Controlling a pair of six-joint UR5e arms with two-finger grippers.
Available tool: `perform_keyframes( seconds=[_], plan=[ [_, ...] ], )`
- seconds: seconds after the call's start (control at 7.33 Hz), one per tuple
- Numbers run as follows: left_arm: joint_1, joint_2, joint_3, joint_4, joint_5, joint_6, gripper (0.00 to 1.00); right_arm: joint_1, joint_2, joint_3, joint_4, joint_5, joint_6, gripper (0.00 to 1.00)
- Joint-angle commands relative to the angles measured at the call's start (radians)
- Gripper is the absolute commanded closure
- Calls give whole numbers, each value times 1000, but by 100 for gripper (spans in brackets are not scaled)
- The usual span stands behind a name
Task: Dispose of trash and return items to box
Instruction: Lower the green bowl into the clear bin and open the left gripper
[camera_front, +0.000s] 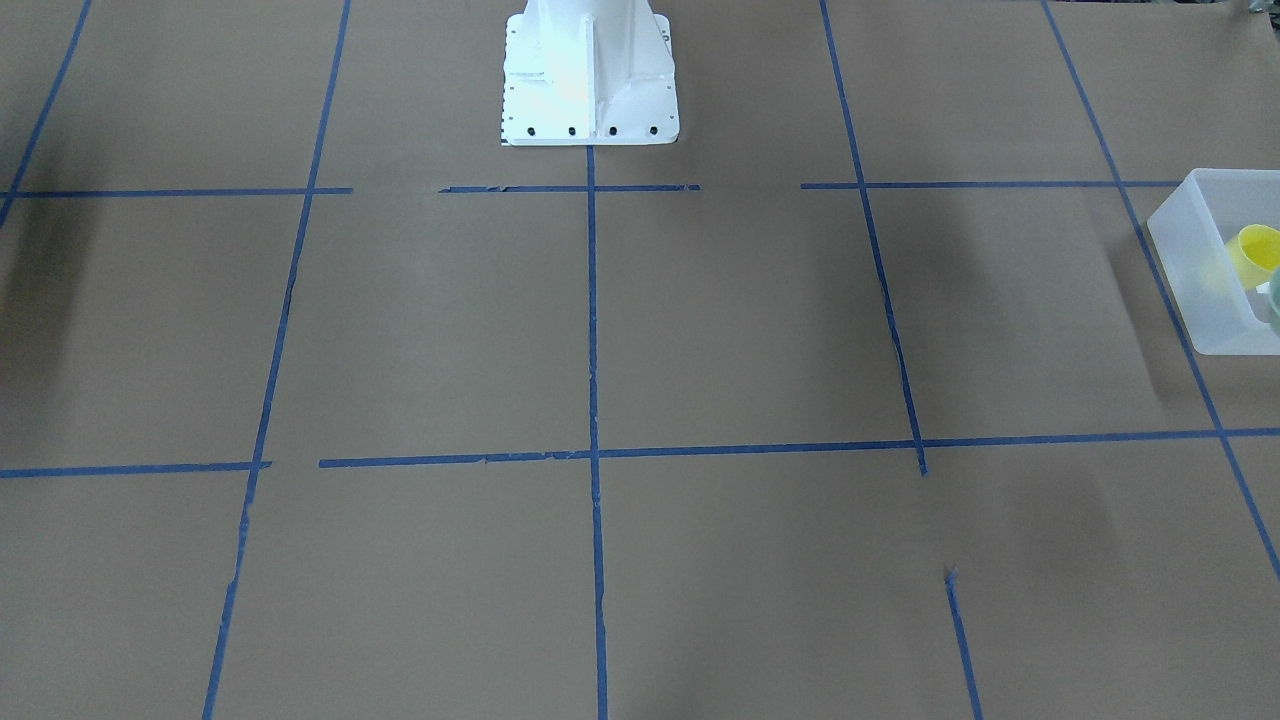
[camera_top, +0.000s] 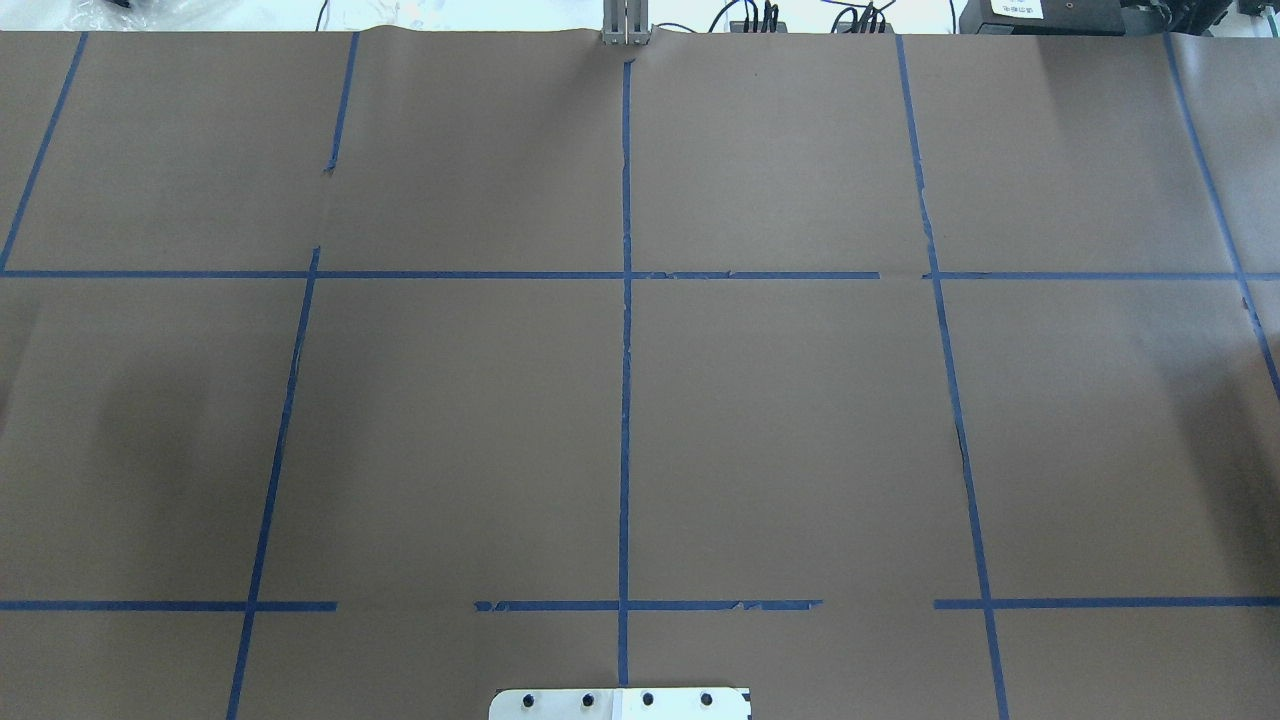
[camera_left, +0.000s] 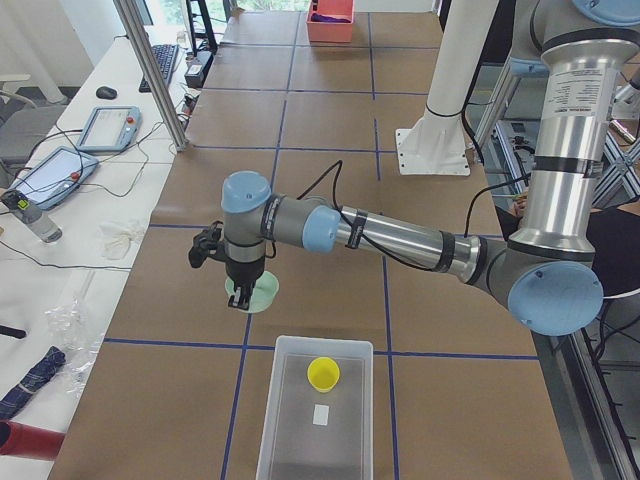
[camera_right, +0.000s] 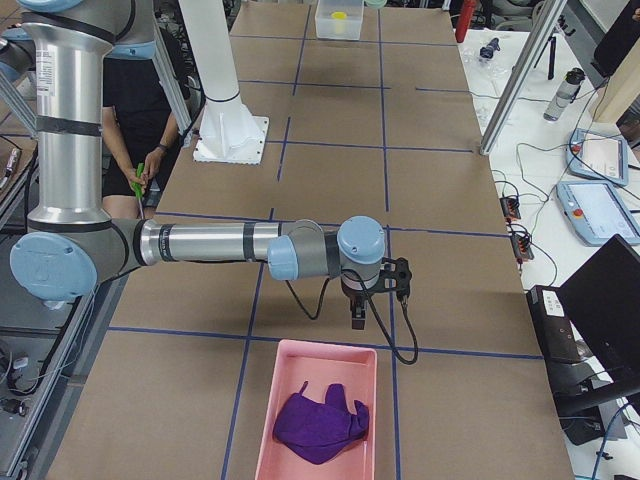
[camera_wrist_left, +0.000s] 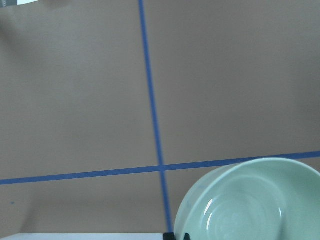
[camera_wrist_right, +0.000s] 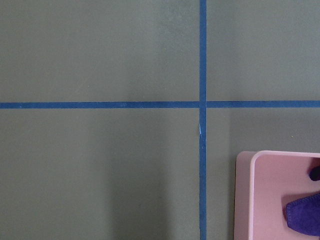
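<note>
My left gripper (camera_left: 240, 300) is shut on the rim of the pale mint-green bowl (camera_left: 255, 293) and holds it over the brown paper, just beyond the far end of the box (camera_left: 290, 420). In the left wrist view the bowl (camera_wrist_left: 250, 200) fills the lower right, with the fingertips (camera_wrist_left: 175, 236) at its rim. The yellow cup (camera_left: 323, 374) lies inside the box. The front-facing view shows the box (camera_front: 1195, 250) and the cup (camera_front: 1255, 250) at its right edge. My right gripper (camera_right: 357, 318) hangs above the paper near a pink tray; I cannot tell whether it is open.
A pink tray (camera_right: 290, 370) holding a purple cloth (camera_right: 320, 420) sits at the table's right end; the tray also shows in the right wrist view (camera_wrist_right: 245, 200). The white robot pedestal (camera_front: 590, 80) stands at mid-table. Operators' desks with tablets line the far side.
</note>
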Motion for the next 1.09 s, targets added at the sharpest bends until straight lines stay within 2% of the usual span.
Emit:
perform_keyframes(
  seconds=[0.0,0.41,0.68,0.82,0.95],
  plan=[
    [-115,25,153,-27,6,240,100,0,0,0,1,0,-9,0],
    [-116,183,262,-273,11,270,100,0,2,-3,0,-1,-4,0],
    [-116,206,290,-322,14,270,100,0,0,-3,0,0,-4,0],
    [-116,205,308,-326,47,269,70,0,0,-3,0,0,-2,0],
    [-117,209,310,-341,55,264,1,0,0,0,0,0,-2,0]
  ],
)
